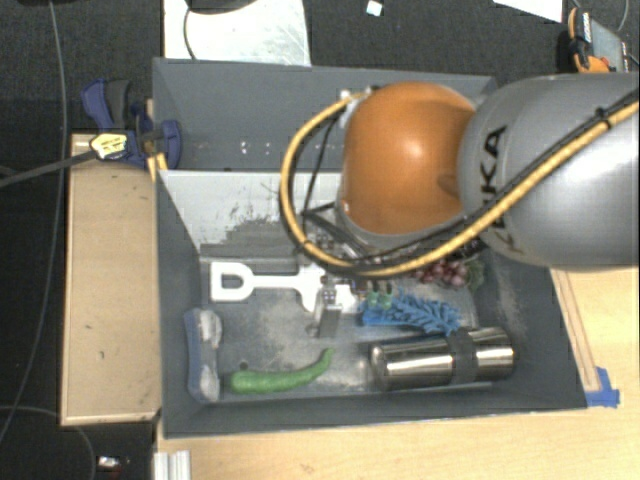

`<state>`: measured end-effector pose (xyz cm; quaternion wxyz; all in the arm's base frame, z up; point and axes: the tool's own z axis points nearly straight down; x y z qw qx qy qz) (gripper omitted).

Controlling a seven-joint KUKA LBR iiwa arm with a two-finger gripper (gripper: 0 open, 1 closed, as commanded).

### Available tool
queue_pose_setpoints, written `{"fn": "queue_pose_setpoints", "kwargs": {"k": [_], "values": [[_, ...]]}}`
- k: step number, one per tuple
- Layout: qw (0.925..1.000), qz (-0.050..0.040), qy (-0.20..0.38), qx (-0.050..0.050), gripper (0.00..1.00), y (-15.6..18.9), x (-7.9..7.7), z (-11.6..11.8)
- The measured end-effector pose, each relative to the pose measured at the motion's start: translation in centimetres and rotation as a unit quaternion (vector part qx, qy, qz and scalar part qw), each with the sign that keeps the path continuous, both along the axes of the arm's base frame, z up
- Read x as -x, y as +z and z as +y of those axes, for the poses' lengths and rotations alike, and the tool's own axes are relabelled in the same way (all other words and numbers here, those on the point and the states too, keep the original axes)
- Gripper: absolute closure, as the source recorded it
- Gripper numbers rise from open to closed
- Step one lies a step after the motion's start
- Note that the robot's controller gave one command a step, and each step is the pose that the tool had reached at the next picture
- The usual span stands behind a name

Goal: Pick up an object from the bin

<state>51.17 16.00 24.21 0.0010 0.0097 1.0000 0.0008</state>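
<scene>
The gripper (324,318) is seen at the right end of a smooth white plastic scoop (250,282); whether it is open cannot be told. A curved green pod (280,376) lies just below it, and a bristly blue brush (410,315) beside it.

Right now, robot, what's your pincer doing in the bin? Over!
Pincer down at the right end of the white tool. Hold not confirmed. Blue brush close beside it, green pod just in front.

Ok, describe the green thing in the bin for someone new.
Find the near wall of the grey bin, at the view's bottom. Just inside it, left of the shiny metal cylinder, lies the green pod. It alone is slim, curved and bean-like.
</scene>
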Motion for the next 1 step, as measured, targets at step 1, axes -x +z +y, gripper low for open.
{"fn": "queue_pose_setpoints", "kwargs": {"k": [1], "values": [[1.0000,0.0000,0.000,0.000,0.00,0.00,0.00,0.00]]}}
